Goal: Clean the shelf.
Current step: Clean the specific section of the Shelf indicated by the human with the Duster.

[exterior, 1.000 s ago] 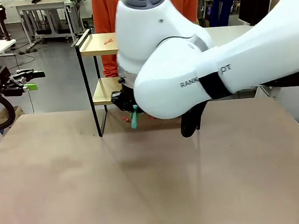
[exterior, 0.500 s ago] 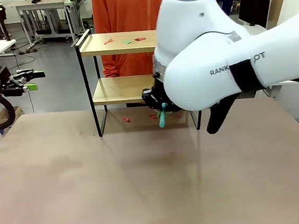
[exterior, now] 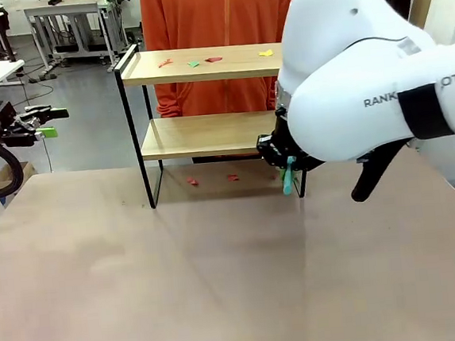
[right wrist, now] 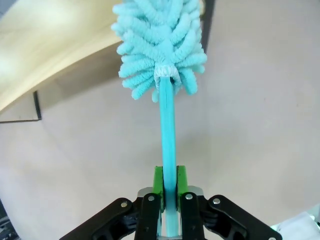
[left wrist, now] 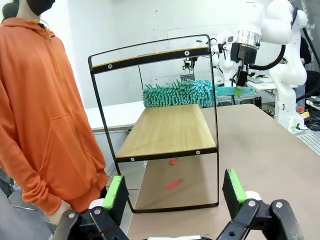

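The shelf (exterior: 208, 134) stands at the table's far side, its black frame holding two wooden boards. Small red, green and yellow scraps (exterior: 213, 59) lie on the top board. Two red scraps (exterior: 232, 176) lie on the table beneath it. My right gripper (exterior: 286, 162) is at the shelf's right end, shut on the handle of a teal duster (exterior: 290, 182). The right wrist view shows the right gripper (right wrist: 169, 184) clamping the duster (right wrist: 160, 40) by the lower board (right wrist: 50, 45). My left gripper (left wrist: 174, 192) is open beside the shelf (left wrist: 167, 130), where the duster's head (left wrist: 177, 93) lies across the lower board's far end.
A person in an orange hoodie (exterior: 214, 12) stands right behind the shelf. My left gripper (exterior: 36, 123) hangs off the table's left side. The brown table top (exterior: 221, 275) in front of the shelf is bare. Other tables stand farther back.
My right arm has swept to the right along the shelf with the duster, from the left half to the right end, uncovering the top board. The left arm has not moved.
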